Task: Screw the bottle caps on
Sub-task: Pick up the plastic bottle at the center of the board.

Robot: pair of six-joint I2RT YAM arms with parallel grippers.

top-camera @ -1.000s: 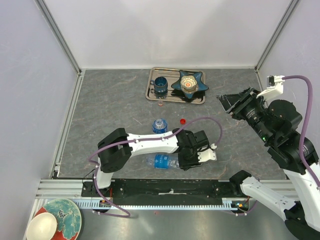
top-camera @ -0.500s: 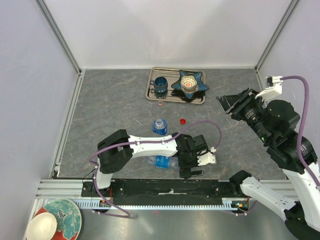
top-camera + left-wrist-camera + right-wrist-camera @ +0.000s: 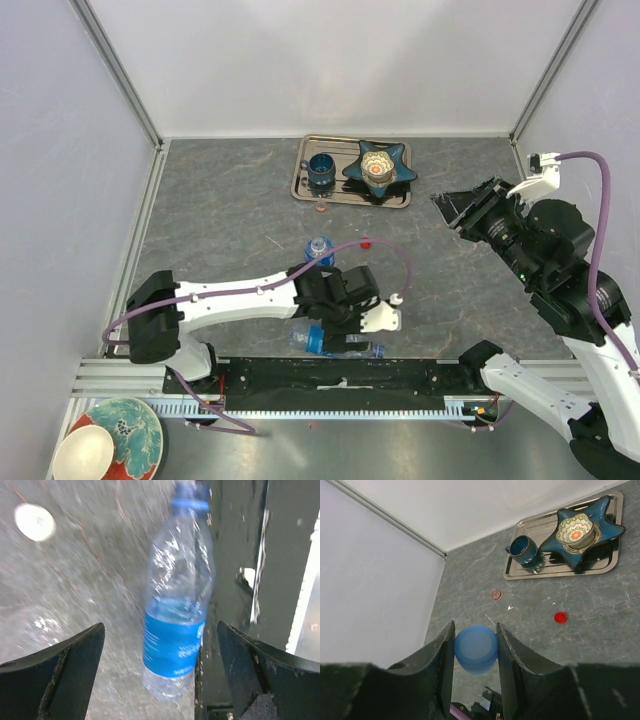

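Left end effector (image 3: 159,630): jaws wide open, nothing held. It's low over the lying bottle (image 3: 177,580), one finger on each side and neither touching.

Lying bottle is on its side on the bench (image 3: 220,220) at the near edge, right against the black rail (image 3: 300,372). It's clear with a blue label and a blue ring on the neck. The wrist view is blurred, so I can't tell whether the neck is capped.

White cap (image 3: 34,522) is flat on the bench, off to the side of the neck end and clear of the bottle. It's blurred too.

Upright bottle (image 3: 319,248) stands mid-bench, just beyond the left arm. From above I can't tell if it's capped.

Red cap (image 3: 366,242) sits on the bench just right of it, not touching.

A small red ring (image 3: 320,209) lies loose just in front of the tray (image 3: 303,190). The tray is at the far side and holds a blue cup (image 3: 321,172) and a star dish (image 3: 385,165) with a patterned bowl in it.

Right end effector (image 3: 476,650): raised well above the right side of the bench, jaws clamped on the blue cap (image 3: 476,647). The cap is pinched between both fingers with its round face toward the wrist camera.
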